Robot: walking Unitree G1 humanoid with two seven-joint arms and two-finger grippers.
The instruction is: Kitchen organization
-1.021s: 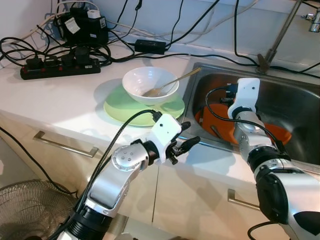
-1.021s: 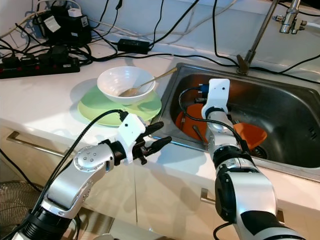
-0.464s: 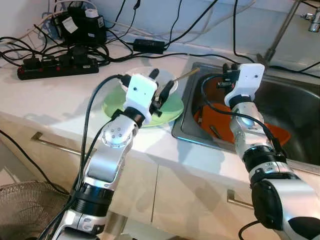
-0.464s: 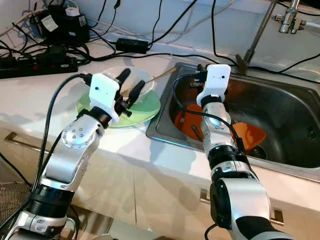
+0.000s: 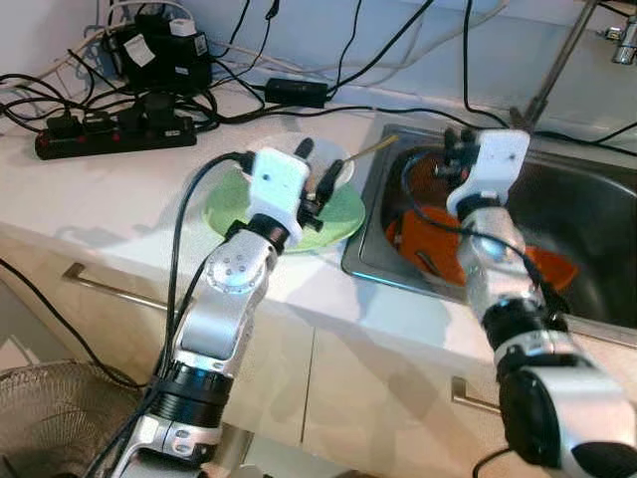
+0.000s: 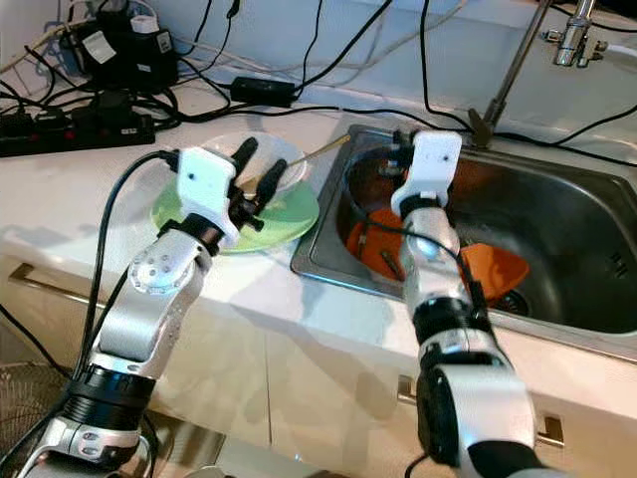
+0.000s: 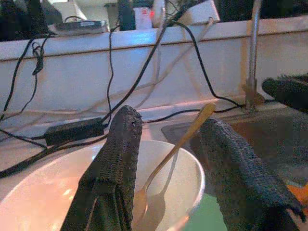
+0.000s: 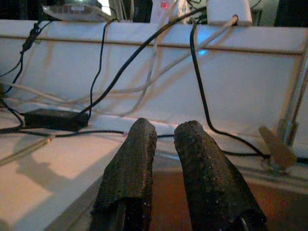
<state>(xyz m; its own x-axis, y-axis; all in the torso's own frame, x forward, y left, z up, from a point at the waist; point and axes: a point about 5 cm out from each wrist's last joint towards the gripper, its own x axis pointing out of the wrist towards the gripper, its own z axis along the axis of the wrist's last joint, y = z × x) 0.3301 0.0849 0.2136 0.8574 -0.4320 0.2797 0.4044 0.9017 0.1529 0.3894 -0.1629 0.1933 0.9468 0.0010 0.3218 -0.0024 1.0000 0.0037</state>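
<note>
While the black power strip (image 5: pixel 111 134) lies far left on the white counter (image 5: pixel 100 214), the left gripper (image 5: pixel 317 171) has risen from the counter edge and now hovers with fingers spread over the white round bowl (image 7: pixel 96 187), which sits on the flat green plate (image 5: pixel 338 214) with a golden metal spoon (image 7: pixel 185 139) inside. So a grasp looks near. Right, the right gripper (image 5: pixel 456 149), fingers nearly closed and empty, has lifted above the steel sink (image 5: pixel 587 229) holding orange dishes (image 5: pixel 438 249).
</note>
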